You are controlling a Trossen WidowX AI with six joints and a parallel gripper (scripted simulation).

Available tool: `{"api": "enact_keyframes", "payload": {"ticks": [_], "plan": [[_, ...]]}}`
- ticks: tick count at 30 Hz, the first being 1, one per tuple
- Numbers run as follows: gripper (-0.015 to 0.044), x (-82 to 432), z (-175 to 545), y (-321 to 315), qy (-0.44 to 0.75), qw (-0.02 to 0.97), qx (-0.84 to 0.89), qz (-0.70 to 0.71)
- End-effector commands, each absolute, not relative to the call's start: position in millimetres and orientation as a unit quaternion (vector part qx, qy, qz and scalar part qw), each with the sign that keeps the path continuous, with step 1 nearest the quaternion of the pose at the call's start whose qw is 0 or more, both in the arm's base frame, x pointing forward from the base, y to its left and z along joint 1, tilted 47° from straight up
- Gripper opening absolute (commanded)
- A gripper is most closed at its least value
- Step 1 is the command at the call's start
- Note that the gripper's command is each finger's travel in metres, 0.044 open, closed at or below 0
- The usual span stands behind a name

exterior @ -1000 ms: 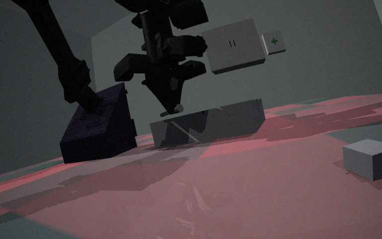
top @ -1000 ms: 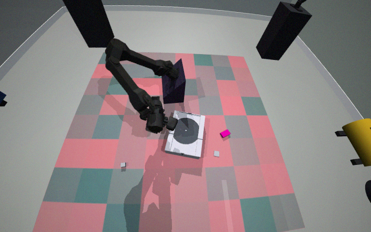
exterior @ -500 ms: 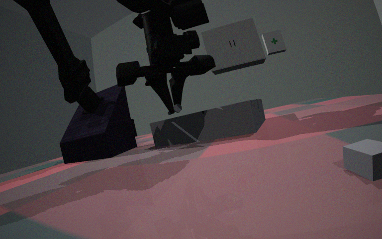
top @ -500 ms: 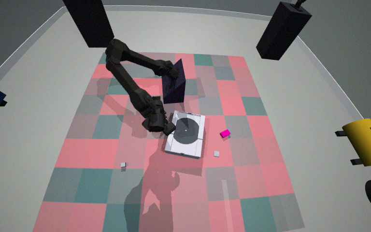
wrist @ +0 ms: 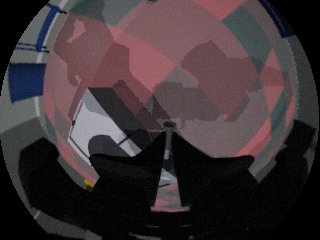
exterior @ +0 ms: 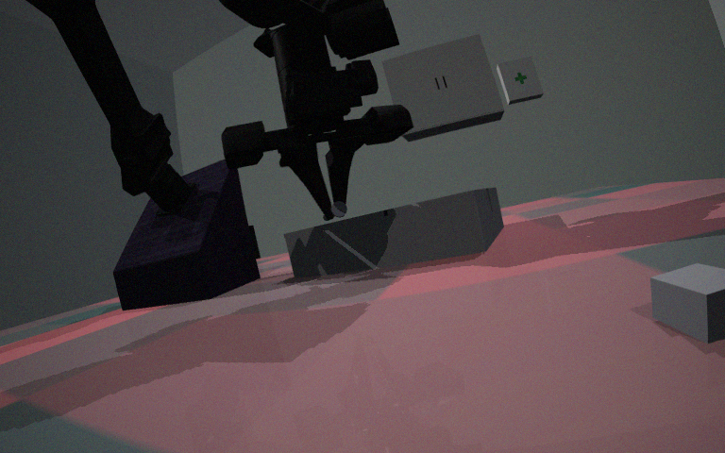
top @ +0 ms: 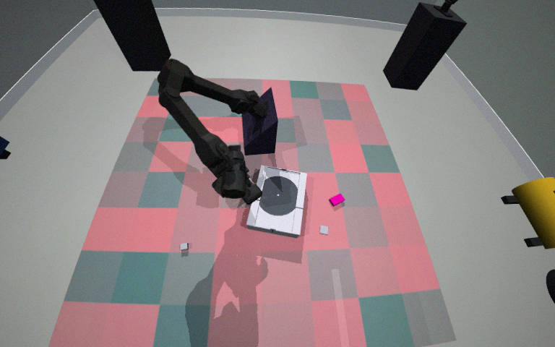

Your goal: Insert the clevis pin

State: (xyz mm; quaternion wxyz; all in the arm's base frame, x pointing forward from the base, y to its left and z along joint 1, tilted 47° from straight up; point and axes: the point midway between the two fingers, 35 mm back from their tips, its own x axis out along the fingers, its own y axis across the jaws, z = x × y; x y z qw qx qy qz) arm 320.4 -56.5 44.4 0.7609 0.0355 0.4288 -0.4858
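The tray (top: 274, 227) (exterior: 438, 226) (wrist: 95, 117) stands on the mat, its pale top up. The dark disc (top: 284, 204) (wrist: 100, 145) lies flat in it, with a light dot at its middle. My gripper (exterior: 332, 215) (wrist: 168, 135) is shut on the steel pin and holds it just above the level of the tray's top, at the tray's left side in the top view. The pin's round head (exterior: 339, 209) (wrist: 170, 124) sticks out past the fingertips and faces the exterior view, so the pin looks tipped well over. Its shank is mostly hidden by the fingers.
A dark purple block (top: 261, 131) (exterior: 187, 251) stands behind the tray, under the arm's base. A magenta block (top: 337, 199) and a small grey block (top: 324, 230) lie right of the tray. Another small grey block (top: 184, 246) lies at front left.
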Motion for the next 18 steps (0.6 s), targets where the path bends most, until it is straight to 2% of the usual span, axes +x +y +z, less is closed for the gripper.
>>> {"api": "enact_keyframes", "payload": {"ticks": [1, 18], "plan": [[0.0, 320, 40, -61, 0.426, 0.76, 0.036, -0.489], [0.0, 325, 20, -81, 0.425, 0.76, 0.037, -0.49]]}}
